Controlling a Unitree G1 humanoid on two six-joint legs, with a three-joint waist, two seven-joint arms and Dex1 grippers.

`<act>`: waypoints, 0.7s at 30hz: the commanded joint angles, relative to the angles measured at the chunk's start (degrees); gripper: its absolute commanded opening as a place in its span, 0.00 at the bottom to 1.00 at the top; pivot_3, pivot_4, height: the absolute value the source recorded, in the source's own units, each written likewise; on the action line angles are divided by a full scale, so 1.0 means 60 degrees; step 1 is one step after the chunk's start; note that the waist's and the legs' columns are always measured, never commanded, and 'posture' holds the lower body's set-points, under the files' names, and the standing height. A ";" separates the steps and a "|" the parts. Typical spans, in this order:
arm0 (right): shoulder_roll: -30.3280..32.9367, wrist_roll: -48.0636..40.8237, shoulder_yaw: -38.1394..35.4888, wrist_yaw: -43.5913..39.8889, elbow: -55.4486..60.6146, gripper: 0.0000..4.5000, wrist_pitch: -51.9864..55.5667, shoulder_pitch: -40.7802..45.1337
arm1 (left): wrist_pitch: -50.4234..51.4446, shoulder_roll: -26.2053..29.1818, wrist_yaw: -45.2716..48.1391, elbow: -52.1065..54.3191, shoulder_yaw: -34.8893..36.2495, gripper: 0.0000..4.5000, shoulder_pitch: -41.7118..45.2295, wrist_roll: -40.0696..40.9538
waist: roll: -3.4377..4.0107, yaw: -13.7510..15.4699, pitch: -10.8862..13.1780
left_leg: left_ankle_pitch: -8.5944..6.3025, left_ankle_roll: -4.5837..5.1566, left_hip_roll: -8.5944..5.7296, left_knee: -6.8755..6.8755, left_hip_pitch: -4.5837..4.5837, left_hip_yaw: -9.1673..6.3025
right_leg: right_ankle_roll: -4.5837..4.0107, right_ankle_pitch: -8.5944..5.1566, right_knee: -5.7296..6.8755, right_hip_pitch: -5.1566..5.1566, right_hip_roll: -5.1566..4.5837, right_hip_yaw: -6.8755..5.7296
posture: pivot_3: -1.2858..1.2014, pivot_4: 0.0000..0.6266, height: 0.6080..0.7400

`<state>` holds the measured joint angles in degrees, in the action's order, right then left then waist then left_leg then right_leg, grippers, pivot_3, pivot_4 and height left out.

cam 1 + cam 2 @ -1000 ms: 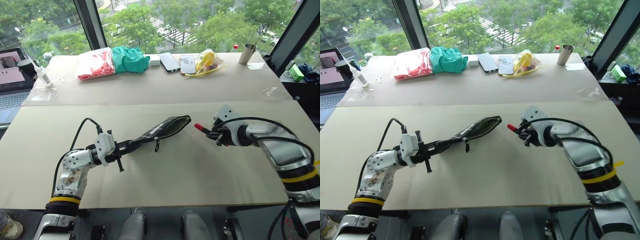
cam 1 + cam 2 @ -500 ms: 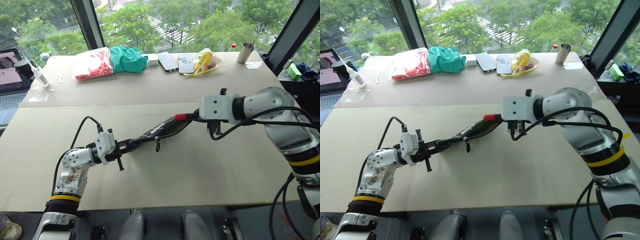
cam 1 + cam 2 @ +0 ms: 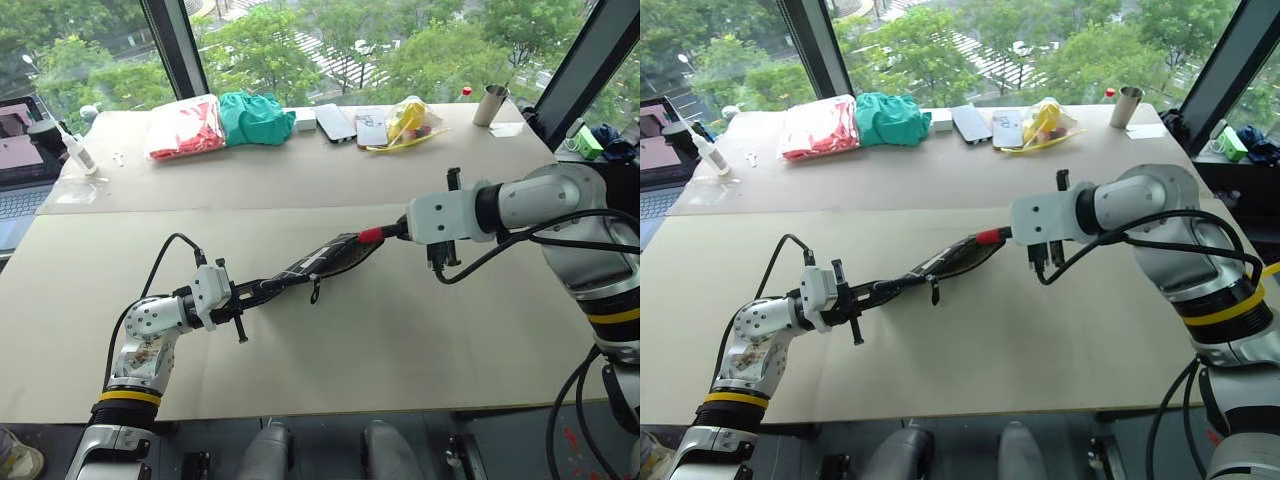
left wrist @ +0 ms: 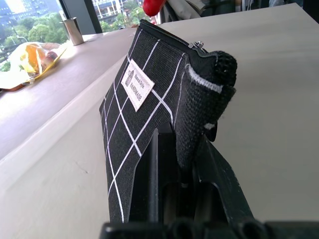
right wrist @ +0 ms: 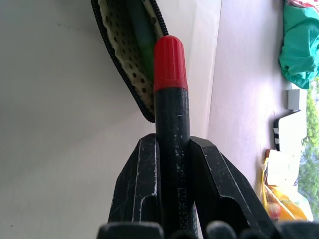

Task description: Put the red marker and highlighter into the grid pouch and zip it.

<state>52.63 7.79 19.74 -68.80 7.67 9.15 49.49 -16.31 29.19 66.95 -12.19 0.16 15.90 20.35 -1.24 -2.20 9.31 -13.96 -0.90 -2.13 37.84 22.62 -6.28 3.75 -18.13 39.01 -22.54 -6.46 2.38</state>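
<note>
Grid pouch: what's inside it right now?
Through the open mouth of the grid pouch, a dotted cream lining and a green shape, probably the highlighter, lying inside. The red marker is still outside, cap at the opening. Deeper contents are hidden by fabric.

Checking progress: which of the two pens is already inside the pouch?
The highlighter, green, lies inside the open grid pouch; the red marker is outside, held by the right gripper.

An upper-floor office or lab: floor-to-ceiling windows [image 3: 330,40] over treetops, an open laptop [image 3: 18,160], wide beige surface [image 3: 400,340] with scattered supplies.
</note>
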 commanded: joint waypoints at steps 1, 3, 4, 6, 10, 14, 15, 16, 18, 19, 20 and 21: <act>-0.0262 0.0269 0.0027 0.0040 0.0204 0.11 -0.0176 -0.0039 | -0.0067 0.0064 0.0003 0.0207 0.0109 0.00 0.0118 0.0087 | 0.0000 -0.0011 0.0000 | 0.0000 0.0000 0.0000 -0.0001 0.0000 0.0000 | 0.0000 0.0000 0.0000 -0.0001 0.0000 0.0000 | 0.52 0.24 1.00; -0.0471 0.0407 0.0200 0.0060 0.0278 0.11 -0.0156 -0.0154 | -0.0042 0.0057 -0.0013 0.0215 0.0104 0.00 0.0159 0.0085 | 0.0000 -0.0014 0.0000 | 0.0000 0.0000 0.0002 -0.0001 0.0000 -0.0001 | 0.0000 0.0000 0.0001 -0.0001 0.0002 0.0000 | 0.52 0.24 1.00; -0.0534 0.0444 0.0226 0.0042 0.0303 0.11 -0.0140 -0.0184 | -0.0035 0.0058 -0.0015 0.0216 0.0105 0.00 0.0168 0.0088 | 0.0000 -0.0016 0.0000 | 0.0000 0.0000 0.0001 -0.0002 0.0000 0.0000 | 0.0000 0.0000 0.0002 -0.0002 0.0002 0.0000 | 0.52 0.24 1.00; -0.0667 0.0613 0.0374 0.0028 0.0347 0.11 -0.0234 -0.0278 | -0.0033 0.0059 -0.0024 0.0230 0.0105 0.00 0.0170 0.0083 | 0.0000 -0.0020 0.0000 | 0.0000 -0.0001 0.0000 -0.0001 0.0002 0.0000 | 0.0000 0.0000 0.0002 -0.0004 0.0001 0.0001 | 0.52 0.24 1.00; -0.1036 0.1009 0.0785 0.0080 0.0376 0.11 -0.0465 -0.0437 | -0.0013 0.0055 -0.0063 0.0252 0.0114 0.00 0.0165 0.0081 | 0.0000 -0.0019 0.0000 | 0.0001 -0.0001 -0.0002 -0.0001 0.0004 -0.0001 | 0.0000 0.0000 0.0003 -0.0005 0.0000 0.0001 | 0.52 0.24 1.00; -0.1940 0.1387 0.1112 0.0380 -0.0141 0.11 -0.0429 -0.0039 | 0.0001 0.0033 -0.0086 0.0274 0.0092 0.00 0.0147 0.0069 | 0.0000 -0.0057 0.0000 | 0.0001 -0.0002 0.0001 0.0000 0.0002 -0.0002 | 0.0000 0.0000 0.0006 -0.0007 0.0004 0.0000 | 0.52 0.24 1.00; -0.2162 0.1450 0.1151 0.0430 -0.0287 0.11 -0.0406 0.0105 | 0.0005 0.0027 -0.0084 0.0272 0.0085 0.00 0.0154 0.0070 | 0.0000 -0.0059 0.0000 | 0.0002 -0.0002 0.0001 -0.0001 0.0002 -0.0001 | -0.0001 0.0000 0.0011 -0.0014 0.0004 0.0002 | 0.52 0.24 1.00; -0.2361 0.1488 0.1192 0.0442 -0.0400 0.11 -0.0423 0.0235 | 0.0005 0.0019 -0.0081 0.0263 0.0078 0.00 0.0161 0.0070 | 0.0000 -0.0059 0.0000 | 0.0002 -0.0003 0.0001 -0.0001 0.0002 -0.0002 | -0.0001 0.0000 0.0014 -0.0016 0.0004 0.0002 | 0.52 0.24 1.00; -0.2712 0.1434 0.1295 0.0344 -0.0502 0.11 -0.0517 0.0426 | -0.0013 0.0002 -0.0065 0.0220 0.0066 0.00 0.0188 0.0068 | 0.0000 -0.0056 0.0000 | 0.0003 -0.0005 0.0000 -0.0001 0.0005 -0.0002 | -0.0001 0.0001 0.0015 -0.0021 0.0003 0.0002 | 0.52 0.24 1.00; -0.2861 0.1392 0.1351 0.0278 -0.0521 0.11 -0.0587 0.0477 | -0.0022 -0.0006 -0.0058 0.0196 0.0061 0.00 0.0203 0.0066 | 0.0000 -0.0056 0.0000 | 0.0003 -0.0005 0.0000 -0.0001 0.0005 -0.0002 | -0.0001 0.0001 0.0014 -0.0021 0.0003 0.0002 | 0.52 0.24 1.00; -0.3007 0.1328 0.1440 0.0204 -0.0518 0.11 -0.0725 0.0499 | -0.0032 -0.0016 -0.0048 0.0169 0.0055 0.00 0.0222 0.0064 | 0.0000 -0.0039 0.0000 | 0.0003 -0.0006 0.0001 -0.0001 0.0005 -0.0004 | -0.0001 0.0001 0.0014 -0.0021 0.0003 0.0001 | 0.52 0.24 1.00; -0.3104 0.1245 0.1535 0.0071 -0.0497 0.11 -0.0878 0.0483 | -0.0040 -0.0024 -0.0039 0.0146 0.0049 0.00 0.0239 0.0062 | 0.0000 -0.0034 0.0000 | 0.0004 -0.0006 0.0000 -0.0001 0.0006 -0.0008 | -0.0001 0.0001 0.0014 -0.0019 0.0003 -0.0001 | 0.52 0.24 1.00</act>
<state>34.83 16.65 28.64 -67.61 3.63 6.27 51.35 -16.16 29.09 66.79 -12.15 0.18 16.54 20.35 -1.24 -2.40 9.31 -13.94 -0.94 -2.13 37.84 22.65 -6.32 3.75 -18.12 39.09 -22.65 -6.45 2.37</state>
